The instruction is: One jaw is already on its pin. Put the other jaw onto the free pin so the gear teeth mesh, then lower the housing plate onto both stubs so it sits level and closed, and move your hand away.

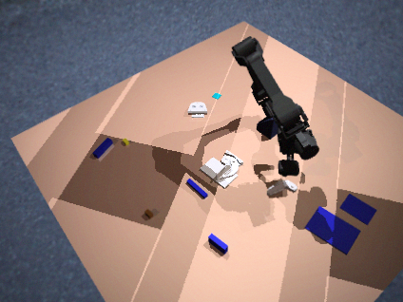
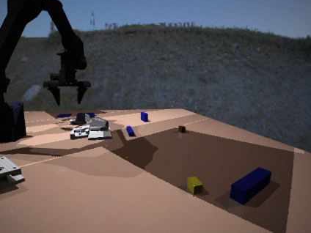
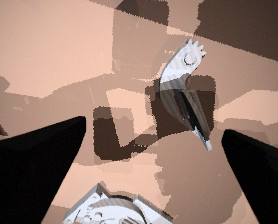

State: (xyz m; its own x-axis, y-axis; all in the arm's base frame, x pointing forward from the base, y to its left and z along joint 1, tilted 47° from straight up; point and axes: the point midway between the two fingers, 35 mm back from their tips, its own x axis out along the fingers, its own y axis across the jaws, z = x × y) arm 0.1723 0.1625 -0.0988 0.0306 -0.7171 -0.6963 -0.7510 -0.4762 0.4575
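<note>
My gripper (image 1: 288,168) (image 2: 69,104) (image 3: 154,129) is wide open and empty, raised above the table. The loose white-and-grey jaw (image 1: 283,187) (image 2: 81,119) (image 3: 172,75) lies on the table below it; in the wrist view its toothed end with a round hole points up and its narrow end reaches toward the right finger. The white base (image 1: 229,181) (image 2: 100,135) carries the other jaw (image 1: 214,167) (image 2: 99,124); the base is cut off at the wrist view's bottom edge. The free pin is too small to make out. The housing plate (image 1: 197,106) (image 2: 6,170) lies apart from the base.
Blue blocks (image 1: 197,188) (image 1: 218,243) (image 1: 103,147) (image 2: 251,185), a yellow block (image 1: 125,141) (image 2: 194,185) and an orange block (image 1: 149,214) (image 2: 182,129) stand around. Flat blue rectangles (image 1: 334,231) (image 1: 358,209) lie right of the loose jaw; a cyan patch (image 1: 217,96) is near the housing plate. Strong shadows cross the table.
</note>
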